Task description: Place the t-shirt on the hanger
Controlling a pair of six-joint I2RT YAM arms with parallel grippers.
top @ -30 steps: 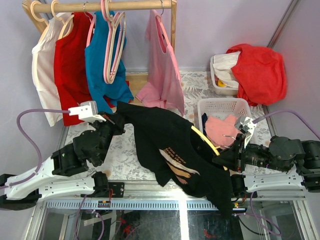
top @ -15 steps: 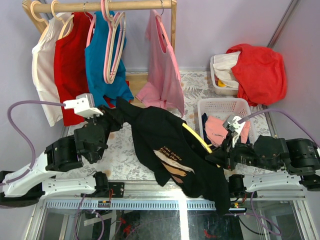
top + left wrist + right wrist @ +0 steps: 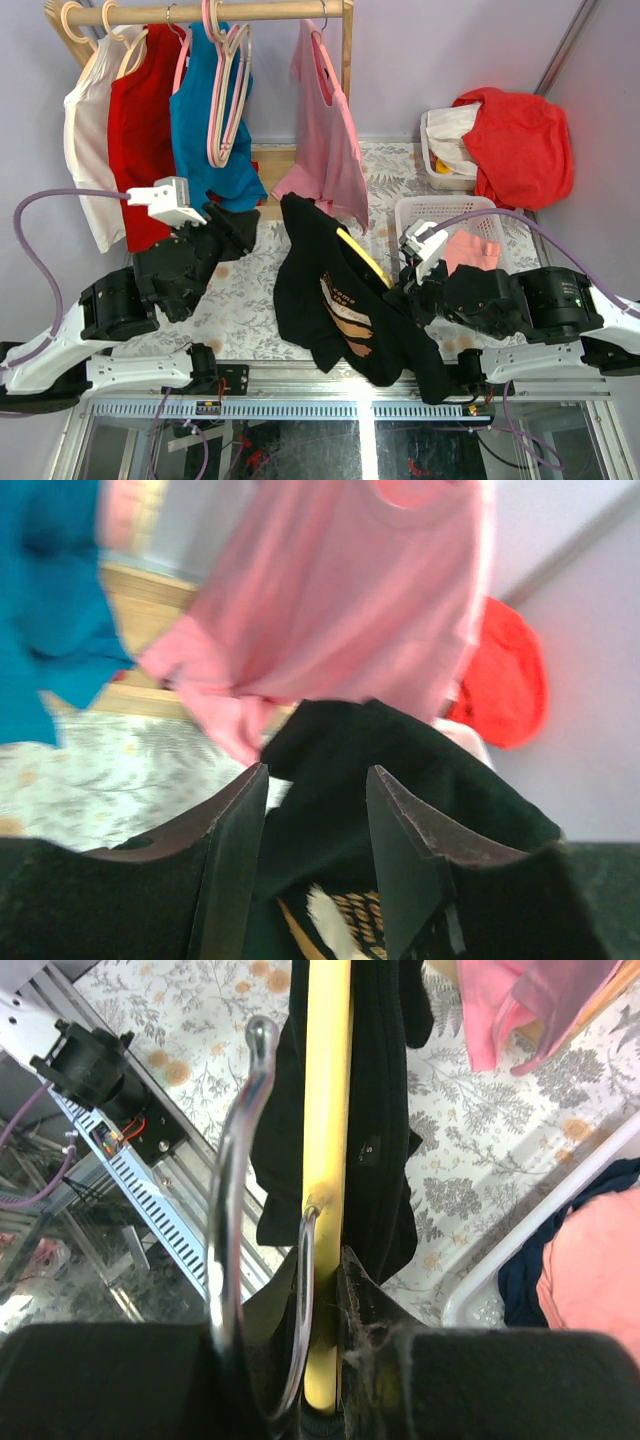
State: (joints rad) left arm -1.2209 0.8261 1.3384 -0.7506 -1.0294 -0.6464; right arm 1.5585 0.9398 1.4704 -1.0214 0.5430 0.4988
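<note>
At the middle of the flower-patterned table cover [image 3: 250, 295], the black short-sleeved t-shirt of soft cloth [image 3: 315, 290] hangs in a bunched fall from the thin yellow plastic clothes hanger [image 3: 353, 251]. Its pale gold chest print [image 3: 345, 318] is turned up towards the overhead camera. The cloth is draped over the far end of the yellow bar and trails down along both of its sides, with the lowest folds reaching the near edge of the table. Whether the bar sits inside the neck opening cannot be told.

The right gripper [image 3: 322, 1290] is clenched on the hanger close to its middle. In the right wrist view the yellow bar runs straight out from between the fingers, and the curved metal hook [image 3: 235, 1160] arches beside it on the left.

The left gripper [image 3: 238, 223] hovers to the left of the shirt, near its upper edge but apart from it. Its jaws are released: the two dark fingers [image 3: 235, 850] stand spread with nothing between them, and the black cloth lies beyond their tips.

Behind the arms, a wooden rail [image 3: 200, 12] carries a teal-blue shirt [image 3: 195, 130], a bundle of pink plastic hangers [image 3: 225, 90] and a pink shirt [image 3: 325, 140]. To the right, a white slotted basket [image 3: 440, 206] holds pink cloth [image 3: 475, 250].
</note>
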